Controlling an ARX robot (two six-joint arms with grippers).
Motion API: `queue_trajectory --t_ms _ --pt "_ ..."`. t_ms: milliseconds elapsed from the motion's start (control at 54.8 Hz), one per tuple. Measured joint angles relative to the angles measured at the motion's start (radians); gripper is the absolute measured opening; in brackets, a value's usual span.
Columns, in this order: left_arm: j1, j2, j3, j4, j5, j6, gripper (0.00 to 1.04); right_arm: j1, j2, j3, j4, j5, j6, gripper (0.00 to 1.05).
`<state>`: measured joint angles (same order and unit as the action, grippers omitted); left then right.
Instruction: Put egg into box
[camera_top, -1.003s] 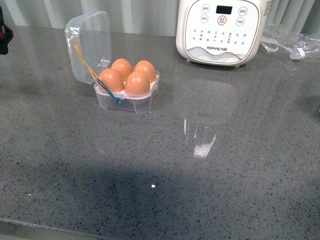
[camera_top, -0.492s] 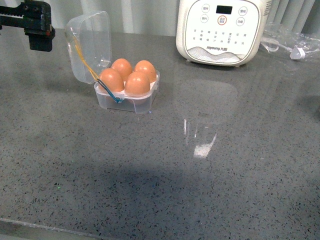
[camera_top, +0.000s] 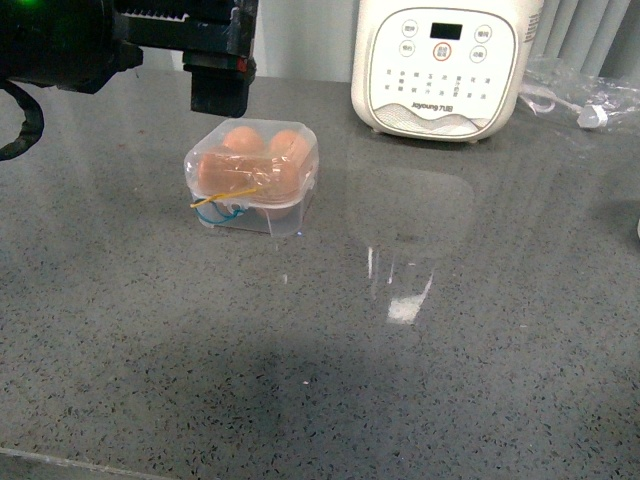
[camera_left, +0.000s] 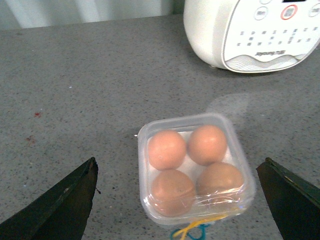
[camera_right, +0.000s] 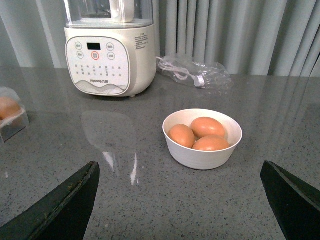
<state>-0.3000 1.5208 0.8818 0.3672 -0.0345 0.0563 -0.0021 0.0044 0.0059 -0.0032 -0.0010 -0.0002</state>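
The box sits on the grey counter toward its far left part, lid closed over the tray. Four eggs fill its four slots; the egg and its three neighbours show through the clear lid in the left wrist view. Yellow and blue bands lie at the box's near side.

Left tool: fingers spread wide, holding nothing, hovering above the box, one finger off to either side of it and apart from it. In the front view the left arm hangs over the far left of the counter, just behind the box.

Right tool: fingers spread wide, holding nothing, well apart from the box. Ahead of it a white bowl holds three more eggs.

A white appliance stands at the far edge of the counter, to the right of the box. A clear plastic bag lies beside it.
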Motion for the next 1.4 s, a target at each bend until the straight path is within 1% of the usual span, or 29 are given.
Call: queue_trajectory --t_ms 201,347,420,474,565,730,839,1003,1113,1204,1222,1277,1295,1332,1350,1405 --pt "-0.027 -0.073 0.004 -0.041 -0.002 -0.01 0.98 0.0 0.0 0.0 0.0 0.0 0.0 0.97" --pt "-0.019 -0.134 0.007 -0.074 0.002 -0.014 0.98 0.0 0.0 0.0 0.0 0.0 0.0 0.97" --pt "-0.002 -0.19 -0.007 -0.072 0.023 -0.004 0.98 0.0 0.0 0.0 0.0 0.0 0.0 0.97" --pt "0.021 -0.255 -0.039 -0.073 0.029 0.023 0.98 0.0 0.0 0.0 0.0 0.0 0.0 0.97" --pt "0.086 -0.374 -0.102 -0.114 0.069 0.065 0.98 0.0 0.0 0.0 0.0 0.0 0.0 0.97" --pt "0.262 -0.612 -0.228 -0.253 0.217 0.088 0.98 0.0 0.0 0.0 0.0 0.0 0.0 0.97" --pt "0.371 -0.734 -0.311 -0.325 0.284 0.121 0.98 0.0 0.0 0.0 0.0 0.0 0.0 0.97" --pt "0.44 -0.793 -0.383 -0.369 0.332 0.15 0.98 0.0 0.0 0.0 0.0 0.0 0.0 0.97" --pt "0.461 -0.818 -0.409 -0.388 0.352 0.159 0.98 0.0 0.0 0.0 0.0 0.0 0.0 0.97" --pt "0.471 -0.829 -0.418 -0.393 0.351 0.16 0.98 0.0 0.0 0.0 0.0 0.0 0.0 0.97" --pt "0.468 -0.835 -0.429 -0.372 0.328 0.153 0.96 0.0 0.0 0.0 0.0 0.0 0.0 0.97" --pt "0.45 -0.859 -0.489 -0.233 0.229 0.096 0.88 0.0 0.0 0.0 0.0 0.0 0.0 0.97" --pt "0.446 -0.864 -0.503 -0.206 0.222 0.084 0.86 0.0 0.0 0.0 0.0 0.0 0.0 0.97" --pt "0.435 -0.885 -0.549 -0.117 0.174 0.039 0.79 0.0 0.0 0.0 0.0 0.0 0.0 0.97" --pt "0.428 -0.9 -0.576 -0.074 0.156 0.013 0.73 0.0 0.0 0.0 0.0 0.0 0.0 0.97" --pt "0.414 -0.929 -0.613 -0.045 0.14 -0.013 0.63 0.0 0.0 0.0 0.0 0.0 0.0 0.97"
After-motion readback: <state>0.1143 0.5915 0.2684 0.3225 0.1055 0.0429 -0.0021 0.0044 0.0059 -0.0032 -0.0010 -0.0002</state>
